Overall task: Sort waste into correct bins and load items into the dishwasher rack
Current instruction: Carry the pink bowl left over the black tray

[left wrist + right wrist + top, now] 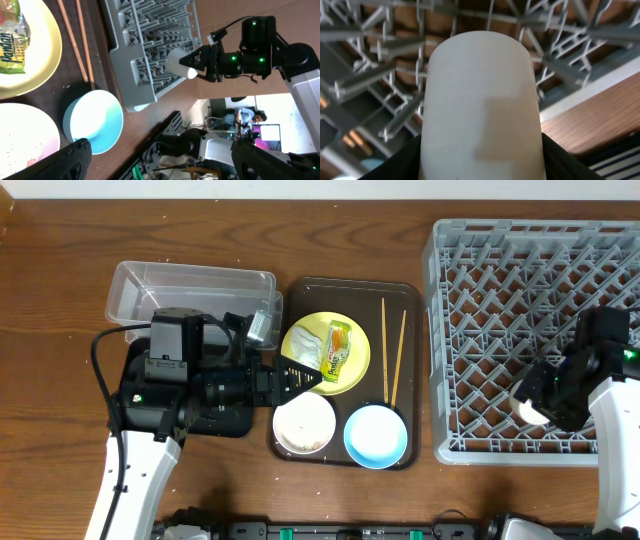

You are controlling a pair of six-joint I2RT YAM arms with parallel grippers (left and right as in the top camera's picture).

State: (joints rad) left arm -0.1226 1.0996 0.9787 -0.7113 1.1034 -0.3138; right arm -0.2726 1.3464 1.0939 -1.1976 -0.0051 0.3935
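— Three dishes sit in the brown serving tray [320, 292]?

— Yes. The pale-yellow plate [362, 355] at 11 o'clock carries the snack wrapper [340, 348] and the crumpled tissue [306, 343]. The white bowl [303, 423] at 7 is faintly speckled inside, and the light-blue bowl [375, 435] is at 5. Two chopsticks [383, 350] lie at 3.

— And the claws?

— Left claw [308, 377] is spread wide over the plate's 8 o'clock rim. Right claw [528, 405] clamps a white cup [480, 100] above the dishwasher rack [480, 280], near its 6 o'clock edge. The clear tub [130, 290] stands at 10 on the tabletop [60, 330].

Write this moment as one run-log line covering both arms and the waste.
left jaws open, empty, over serving tray | right jaws shut on white cup over dishwasher rack | wrapper, tissue on plate
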